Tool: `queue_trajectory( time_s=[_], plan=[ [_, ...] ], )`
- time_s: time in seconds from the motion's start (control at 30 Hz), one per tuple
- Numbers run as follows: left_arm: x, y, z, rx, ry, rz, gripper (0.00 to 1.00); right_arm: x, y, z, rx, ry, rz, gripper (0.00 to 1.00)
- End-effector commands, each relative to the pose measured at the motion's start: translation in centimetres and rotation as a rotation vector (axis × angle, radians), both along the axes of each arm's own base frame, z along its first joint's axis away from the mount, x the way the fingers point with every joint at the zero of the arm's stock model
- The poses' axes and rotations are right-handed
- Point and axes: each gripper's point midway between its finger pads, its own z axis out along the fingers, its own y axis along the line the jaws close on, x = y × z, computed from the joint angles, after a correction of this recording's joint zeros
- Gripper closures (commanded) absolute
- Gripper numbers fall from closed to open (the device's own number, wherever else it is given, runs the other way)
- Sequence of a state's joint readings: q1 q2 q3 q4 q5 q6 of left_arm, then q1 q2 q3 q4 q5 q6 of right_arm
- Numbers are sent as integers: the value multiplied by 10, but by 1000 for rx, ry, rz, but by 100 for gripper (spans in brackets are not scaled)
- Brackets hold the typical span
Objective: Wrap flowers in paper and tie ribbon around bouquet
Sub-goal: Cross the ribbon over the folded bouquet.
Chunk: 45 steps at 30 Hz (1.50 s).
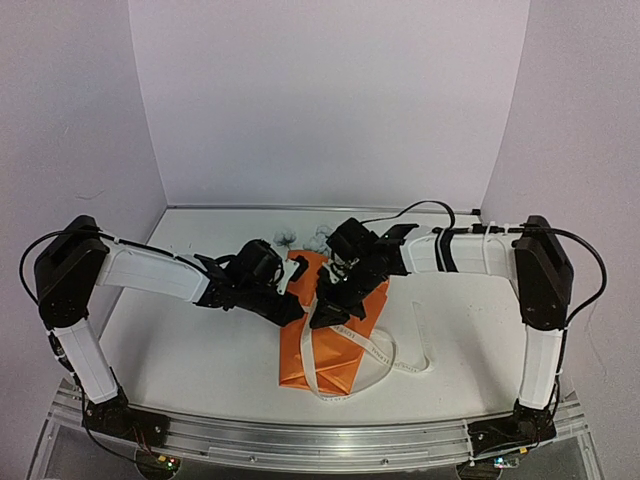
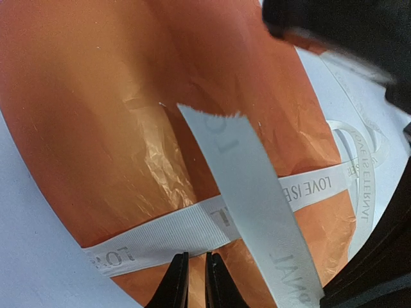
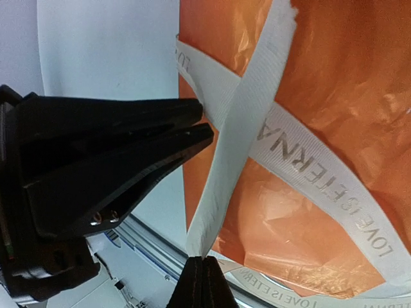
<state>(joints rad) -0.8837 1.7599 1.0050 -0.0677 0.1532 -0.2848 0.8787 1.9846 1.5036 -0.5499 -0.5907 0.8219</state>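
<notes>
The bouquet lies mid-table, its orange paper (image 1: 350,365) wrapped into a cone, with pale blooms of the flowers (image 1: 288,238) poking out at the far end. The cream ribbon (image 1: 385,350) runs as a lettered band (image 2: 160,234) across the paper and loops loose on the table. A free ribbon end (image 2: 250,192) crosses over that band. My left gripper (image 2: 192,266) has its jaws almost together, the tips pinching the band's lower edge; the right wrist view shows it too (image 3: 207,120). My right gripper (image 3: 204,260) is shut on the free ribbon end, which lies loose across the paper.
Both arms meet over the bouquet, the grippers close together (image 1: 315,295). The white table (image 1: 200,350) is walled at the back and sides. A metal rail (image 1: 320,440) runs along the near edge, and loose ribbon trails right of the bouquet.
</notes>
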Motion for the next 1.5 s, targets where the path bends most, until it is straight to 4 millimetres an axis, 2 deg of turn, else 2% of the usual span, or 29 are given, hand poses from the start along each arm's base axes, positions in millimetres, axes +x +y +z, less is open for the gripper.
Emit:
queue_trajectory(
  time_s=[0.0, 0.37, 0.57, 0.8, 1.07, 1.3, 1.47],
  plan=[
    [7, 0, 23, -48, -64, 16, 89, -13, 13, 21, 109, 20, 35, 100],
    [3, 4, 26, -62, -70, 8, 89, -31, 14, 11, 163, 111, 37, 100],
    [1, 4, 28, -65, -77, -11, 90, -36, 29, 27, 270, 157, 64, 100],
    [3, 11, 32, -46, -90, 5, 85, -51, 21, 33, 299, 196, 97, 100],
    [7, 27, 34, -54, -79, 67, 81, -68, 23, 46, 347, 251, 126, 100],
    [6, 29, 33, -53, -73, 70, 81, -73, 23, 33, 332, 283, 107, 100],
    [6, 29, 32, -51, -72, 71, 82, -65, 28, 18, 304, 295, 79, 100]
  ],
)
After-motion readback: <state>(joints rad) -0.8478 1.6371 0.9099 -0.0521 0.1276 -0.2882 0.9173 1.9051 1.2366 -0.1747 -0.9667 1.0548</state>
